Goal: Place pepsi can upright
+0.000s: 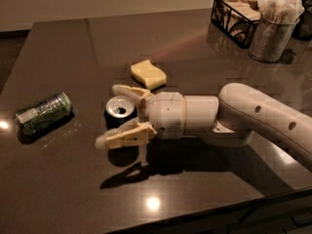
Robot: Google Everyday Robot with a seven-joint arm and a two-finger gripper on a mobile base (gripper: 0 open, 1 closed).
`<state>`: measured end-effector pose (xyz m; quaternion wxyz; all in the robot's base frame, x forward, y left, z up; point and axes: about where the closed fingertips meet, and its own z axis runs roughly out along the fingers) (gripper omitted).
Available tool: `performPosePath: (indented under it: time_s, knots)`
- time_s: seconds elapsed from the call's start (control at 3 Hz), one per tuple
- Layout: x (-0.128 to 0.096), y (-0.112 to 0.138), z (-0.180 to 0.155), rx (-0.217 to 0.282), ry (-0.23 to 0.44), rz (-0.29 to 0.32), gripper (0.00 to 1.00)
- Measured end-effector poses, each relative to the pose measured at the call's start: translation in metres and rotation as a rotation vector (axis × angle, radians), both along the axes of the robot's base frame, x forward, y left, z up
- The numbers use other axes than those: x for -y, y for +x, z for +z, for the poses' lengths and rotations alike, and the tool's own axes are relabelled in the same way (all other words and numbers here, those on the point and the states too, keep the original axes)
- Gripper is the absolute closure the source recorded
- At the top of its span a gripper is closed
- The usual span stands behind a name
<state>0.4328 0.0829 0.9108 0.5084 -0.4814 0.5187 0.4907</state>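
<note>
The pepsi can (119,112) stands upright on the dark table (73,52), its silver top with the opening facing up and its dark body below. My gripper (106,116) reaches in from the right near the height of the can's upper part. It is open, with one cream finger (127,90) behind the can and the other finger (126,136) in front of it. The can sits between them, and a gap shows on the front side.
A green and silver can (43,113) lies on its side at the left. A yellow sponge (148,74) lies just behind my gripper. A black wire basket (238,18) and a metal cup of napkins (271,35) stand at the far right corner.
</note>
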Motion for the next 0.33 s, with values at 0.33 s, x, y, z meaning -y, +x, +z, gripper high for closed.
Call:
performPosePath:
  time_s: [0.33]
  knots:
    - [-0.0001,0.0000,0.0000,0.000,0.000,0.000,0.00]
